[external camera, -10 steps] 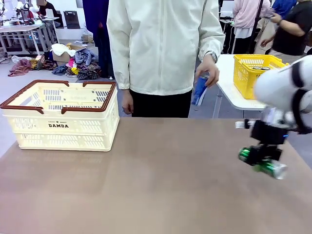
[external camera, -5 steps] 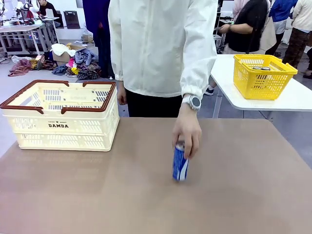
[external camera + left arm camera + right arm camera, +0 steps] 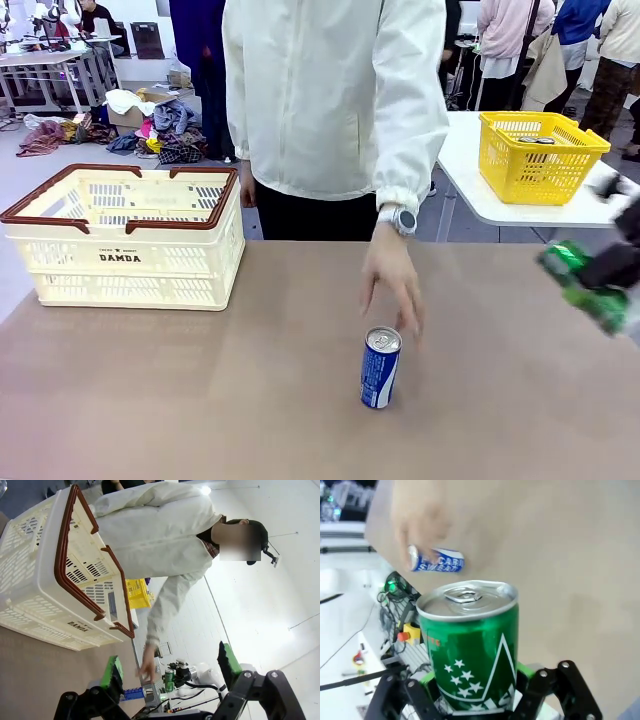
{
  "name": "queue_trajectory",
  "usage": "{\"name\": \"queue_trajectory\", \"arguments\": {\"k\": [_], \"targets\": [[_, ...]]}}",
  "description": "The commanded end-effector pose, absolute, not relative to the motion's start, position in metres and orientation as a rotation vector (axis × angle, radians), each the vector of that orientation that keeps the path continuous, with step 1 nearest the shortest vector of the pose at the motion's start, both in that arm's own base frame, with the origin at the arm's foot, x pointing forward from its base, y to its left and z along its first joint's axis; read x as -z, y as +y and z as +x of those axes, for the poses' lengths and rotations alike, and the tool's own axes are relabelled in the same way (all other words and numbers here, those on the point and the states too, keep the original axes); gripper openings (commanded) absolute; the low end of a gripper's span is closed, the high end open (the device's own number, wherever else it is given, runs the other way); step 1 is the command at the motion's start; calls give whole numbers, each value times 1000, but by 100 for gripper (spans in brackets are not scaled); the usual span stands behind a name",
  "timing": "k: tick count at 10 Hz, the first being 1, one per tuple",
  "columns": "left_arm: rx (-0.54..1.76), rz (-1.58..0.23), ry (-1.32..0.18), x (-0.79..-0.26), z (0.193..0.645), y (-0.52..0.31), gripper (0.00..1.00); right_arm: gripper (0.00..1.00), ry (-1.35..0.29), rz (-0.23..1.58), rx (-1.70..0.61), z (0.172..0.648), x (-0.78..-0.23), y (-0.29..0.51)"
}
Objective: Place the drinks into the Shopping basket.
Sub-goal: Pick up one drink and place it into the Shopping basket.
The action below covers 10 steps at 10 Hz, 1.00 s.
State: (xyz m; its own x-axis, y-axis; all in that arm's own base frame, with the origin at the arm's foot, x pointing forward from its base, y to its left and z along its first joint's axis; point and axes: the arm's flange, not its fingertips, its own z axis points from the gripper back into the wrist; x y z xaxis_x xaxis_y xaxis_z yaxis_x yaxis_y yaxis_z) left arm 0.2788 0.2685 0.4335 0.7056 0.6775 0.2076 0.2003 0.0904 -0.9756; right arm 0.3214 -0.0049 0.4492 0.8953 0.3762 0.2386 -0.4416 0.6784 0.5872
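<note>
Green can (image 3: 470, 645) tilted sideways, clamped between the right fingers (image 3: 560, 687).

Basket (image 3: 125, 262) left — can (image 3: 380, 368) mid-table, before the person (image 3: 330, 100).

Blue-white can (image 3: 380, 368) upright mid-table; green can (image 3: 472, 645) tilted, held above table's right edge; cream DAMDA basket (image 3: 130, 255) far left.
</note>
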Motion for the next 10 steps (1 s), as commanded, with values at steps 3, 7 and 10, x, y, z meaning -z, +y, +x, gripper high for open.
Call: {"name": "queue_trajectory", "arguments": {"k": [3, 7, 10], "targets": [[-411, -1481, -753, -437, 276, 269, 100, 0, -178, 773, -284, 335, -447, -42], [-411, -1481, -753, -437, 276, 269, 100, 0, -197, 764, -356, 369, -457, 30], [-411, -1481, -753, -437, 276, 269, 100, 0, -197, 688, -408, 422, -505, 129]]}}
